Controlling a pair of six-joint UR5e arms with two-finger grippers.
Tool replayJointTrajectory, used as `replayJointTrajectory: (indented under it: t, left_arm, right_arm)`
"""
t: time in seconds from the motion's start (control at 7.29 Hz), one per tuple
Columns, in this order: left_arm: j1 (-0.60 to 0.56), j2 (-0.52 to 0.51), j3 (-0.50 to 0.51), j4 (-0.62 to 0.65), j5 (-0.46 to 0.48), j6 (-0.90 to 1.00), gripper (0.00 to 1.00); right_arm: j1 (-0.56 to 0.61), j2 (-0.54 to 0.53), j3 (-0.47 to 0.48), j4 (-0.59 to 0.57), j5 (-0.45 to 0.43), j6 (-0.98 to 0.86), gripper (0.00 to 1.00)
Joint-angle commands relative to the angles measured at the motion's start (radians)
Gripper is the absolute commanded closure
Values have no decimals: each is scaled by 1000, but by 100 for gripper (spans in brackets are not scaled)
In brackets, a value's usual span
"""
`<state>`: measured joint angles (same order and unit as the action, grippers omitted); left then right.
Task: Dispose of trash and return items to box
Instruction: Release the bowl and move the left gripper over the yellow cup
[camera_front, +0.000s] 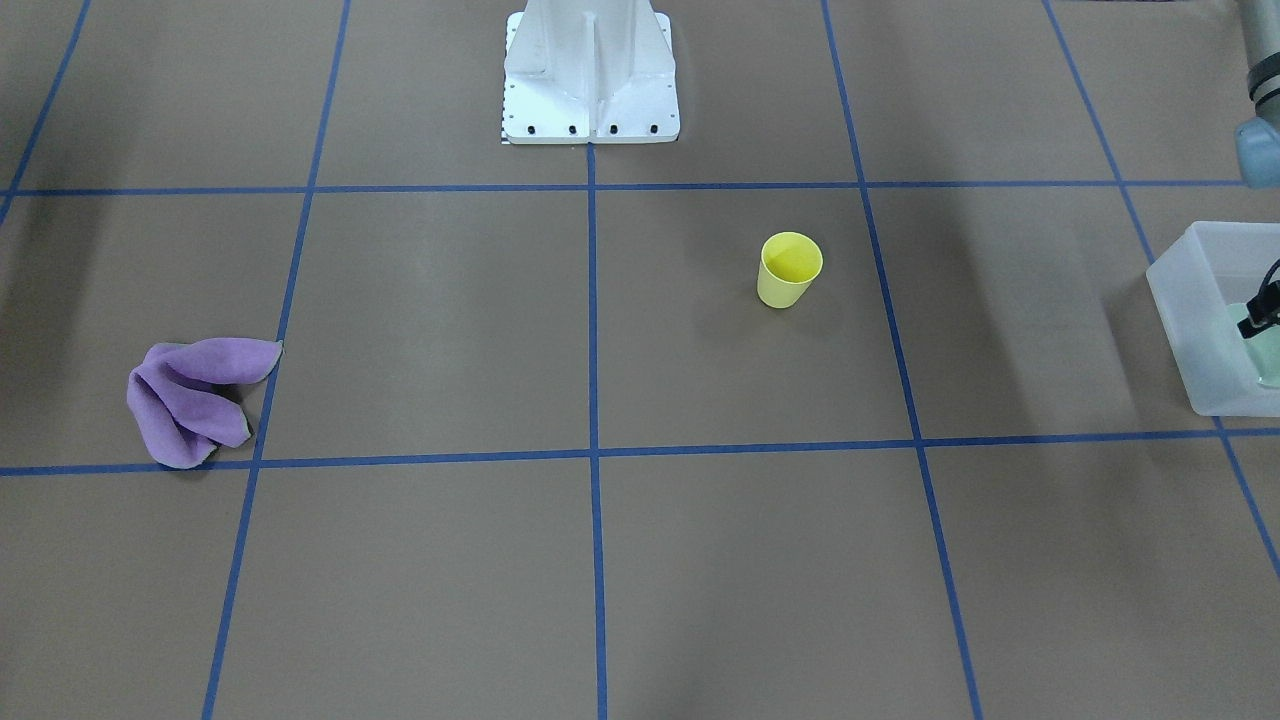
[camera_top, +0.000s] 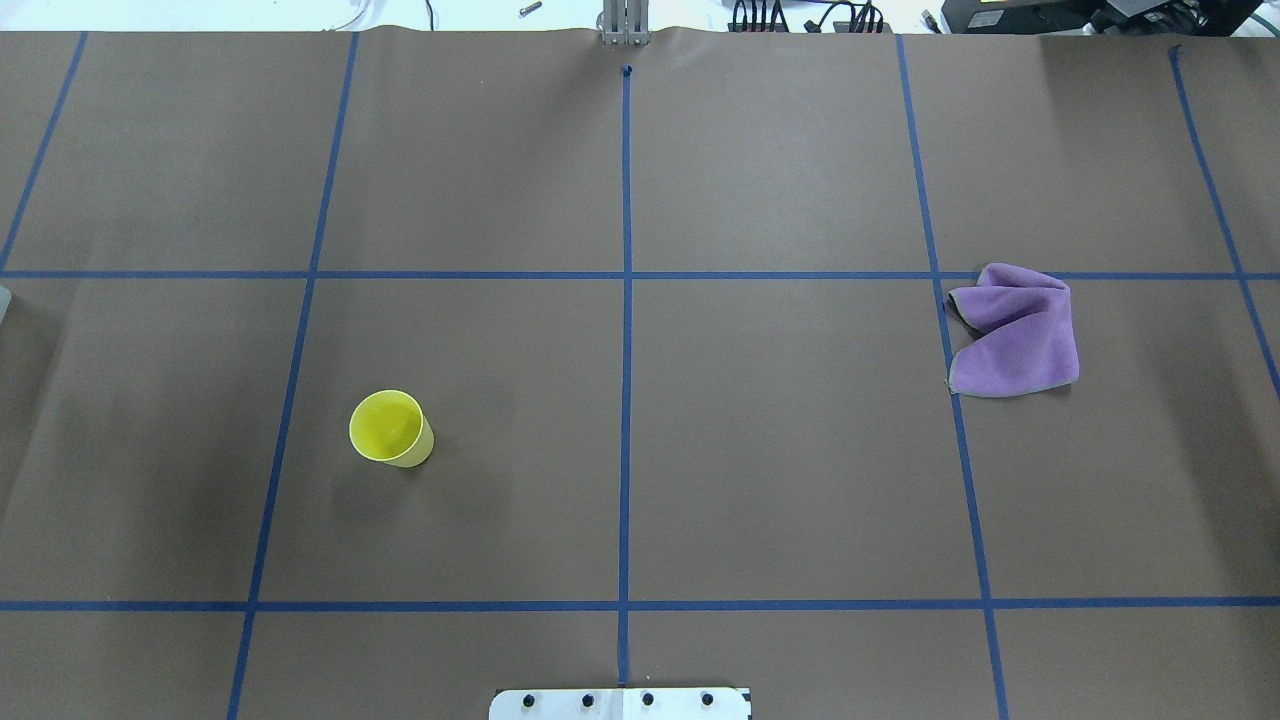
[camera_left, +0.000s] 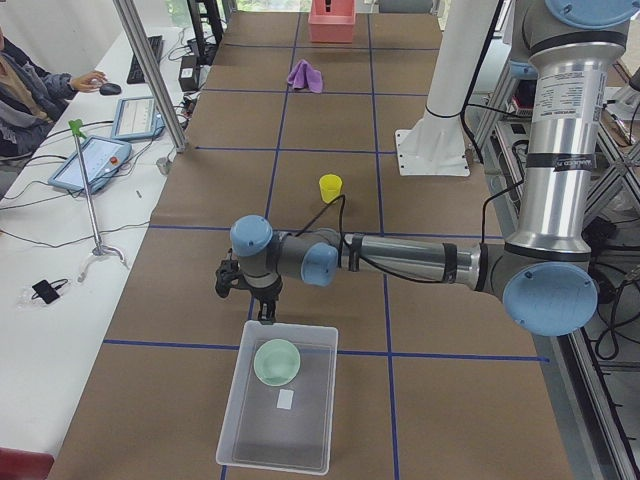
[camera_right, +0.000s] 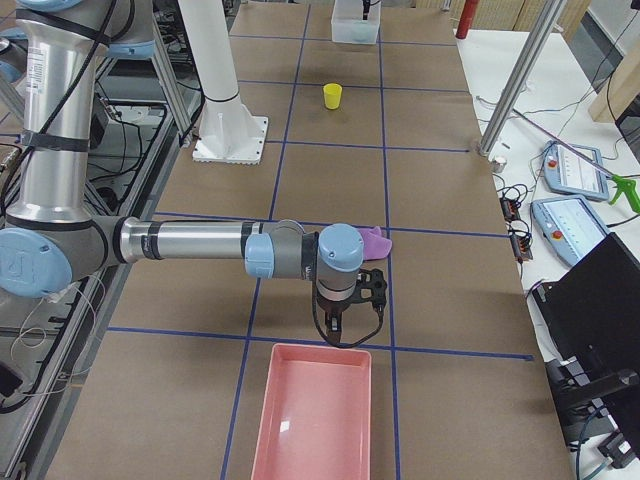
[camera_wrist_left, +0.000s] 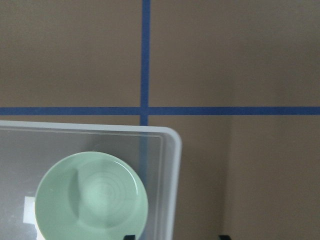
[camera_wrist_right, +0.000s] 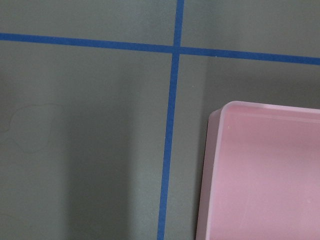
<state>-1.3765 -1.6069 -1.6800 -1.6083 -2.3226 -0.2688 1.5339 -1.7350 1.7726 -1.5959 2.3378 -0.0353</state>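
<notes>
bowl (camera_wrist_left: 92, 197) lies in box (camera_wrist_left: 172, 170); left wrist view cuts its lower rim.

The left arm (camera_left: 420, 258) lies stretched out nearly level, low over the surface, its wrist bent so that the left gripper (camera_left: 266, 314) points straight down. In the wrist view only its dark fingertips (camera_wrist_left: 129, 236) show at the bottom edge, well apart, so the jaws seem spread. The right arm (camera_right: 190, 242) reaches out level likewise, the right gripper (camera_right: 340, 325) hanging downward; how its jaws stand cannot be told.
</notes>
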Motion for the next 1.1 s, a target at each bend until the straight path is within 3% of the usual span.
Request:
replayJointTrajectory:
  t: [0.0,0.41,0.55,0.69,0.96]
  left_arm:
    - [26,-8,-243,208,34,-53,30]
    - [352,-123,-410,206,63,-561,29]
    - [511,-183,-444,208,169,-731,29]
    - [646,-252,-435,209,234,-833,30]
    - [750,-347,-356,205,316,-895,30]
  right_arm:
    - [0,0,-1,1,0,0,0]
    - [0,0,-1,1,2,0,0]
    - [0,0,-1,-1,0,0,0]
    - [0,0,-1,-1,0,0,0]
    - [0,0,-2,-1,0,0,0]
